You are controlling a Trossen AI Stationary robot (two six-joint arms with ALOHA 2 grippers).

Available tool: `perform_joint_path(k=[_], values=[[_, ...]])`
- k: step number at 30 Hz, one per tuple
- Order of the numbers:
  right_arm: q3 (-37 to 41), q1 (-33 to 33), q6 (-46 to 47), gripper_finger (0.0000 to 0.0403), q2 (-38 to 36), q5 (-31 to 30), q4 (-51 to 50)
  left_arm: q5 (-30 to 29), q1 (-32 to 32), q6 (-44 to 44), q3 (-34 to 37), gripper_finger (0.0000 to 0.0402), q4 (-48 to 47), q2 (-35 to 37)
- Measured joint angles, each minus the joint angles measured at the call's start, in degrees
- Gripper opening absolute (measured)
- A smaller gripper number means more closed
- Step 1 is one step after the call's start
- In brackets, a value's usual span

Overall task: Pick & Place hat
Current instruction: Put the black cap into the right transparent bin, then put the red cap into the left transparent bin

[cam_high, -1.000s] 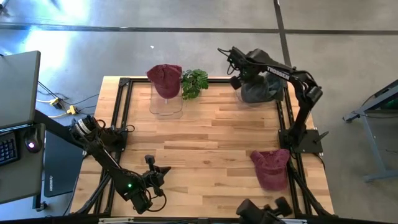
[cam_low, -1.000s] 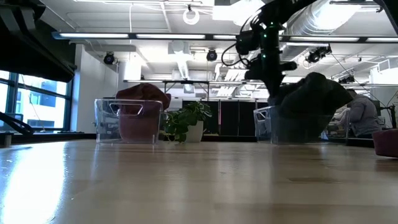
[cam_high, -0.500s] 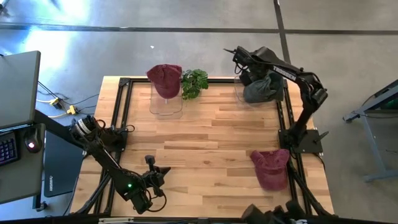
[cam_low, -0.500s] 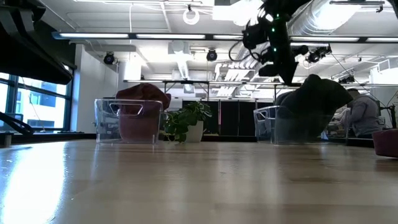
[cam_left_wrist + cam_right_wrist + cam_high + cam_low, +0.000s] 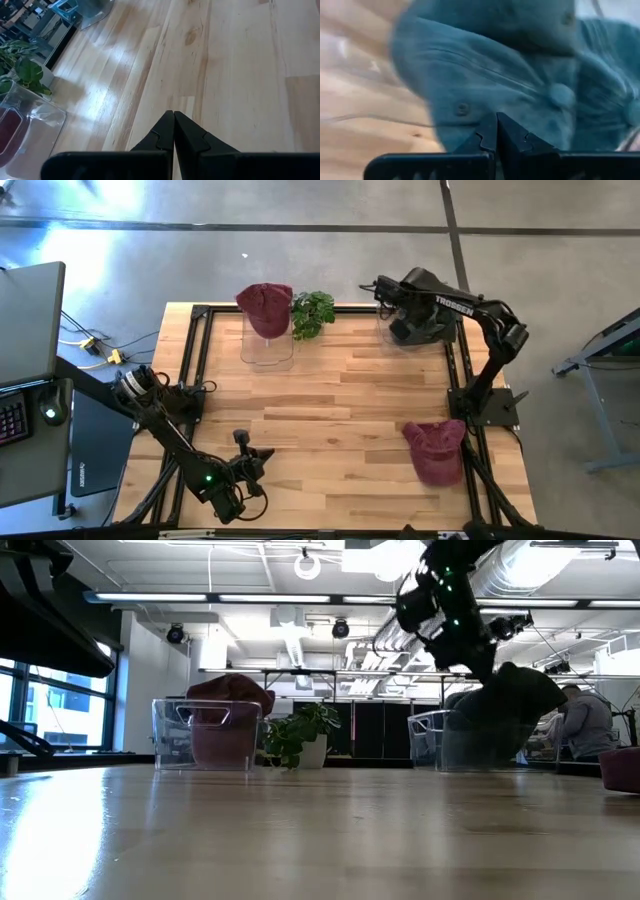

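Placing step, judged nearly done: right gripper (image 5: 495, 131), fingers clenched empty, hovers over the dark grey fabric cap (image 5: 425, 328) in the clear plastic bin (image 5: 450, 745) at the bench's far right corner. Next: withdraw upward.

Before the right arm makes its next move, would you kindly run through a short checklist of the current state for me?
1. Grey cloth hat sits in the clear plastic bin at the far right corner: ok.
2. Right gripper fingers shut, holding nothing: ok.
3. Right gripper above the grey hat, clear of the bin: ok.
4. Maroon cloth hat lies loose on the wooden table, near right: ok.
5. Left gripper shut, parked at near left: ok.
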State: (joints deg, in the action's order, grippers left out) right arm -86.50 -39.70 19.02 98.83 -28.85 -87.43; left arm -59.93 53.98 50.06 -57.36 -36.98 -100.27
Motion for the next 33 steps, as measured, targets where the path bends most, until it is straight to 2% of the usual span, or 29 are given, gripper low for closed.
perform_joint_path(k=[6,10,14,20,22,26,33], values=[[7.02,-0.90,0.29,0.0002,0.02,5.37,1.67,0.37,0.00,0.00,0.00,0.0003,0.29,0.00],[7.35,-0.38,2.64,0.0001,-0.84,0.21,-0.05,0.27,0.00,-0.02,0.00,0.0003,0.32,0.00],[5.01,1.42,5.95,0.0004,-5.94,-5.78,-0.91,-0.36,0.00,-0.09,0.00,0.0003,0.38,0.00],[5.41,8.33,7.53,0.0006,-16.38,-4.68,-0.53,-0.67,0.00,-0.07,0.00,0.0003,0.54,0.00],[6.69,12.45,11.81,0.0006,-19.40,-2.35,-0.76,-0.69,0.00,-0.08,0.00,0.0003,0.97,0.00],[12.53,22.67,18.72,0.0007,-24.02,6.64,-0.02,-0.69,0.00,-0.28,0.00,0.0003,2.29,0.00],[30.64,41.57,37.49,0.0033,-29.26,22.16,3.65,-0.39,0.00,-4.44,0.02,0.0003,9.84,0.00]])
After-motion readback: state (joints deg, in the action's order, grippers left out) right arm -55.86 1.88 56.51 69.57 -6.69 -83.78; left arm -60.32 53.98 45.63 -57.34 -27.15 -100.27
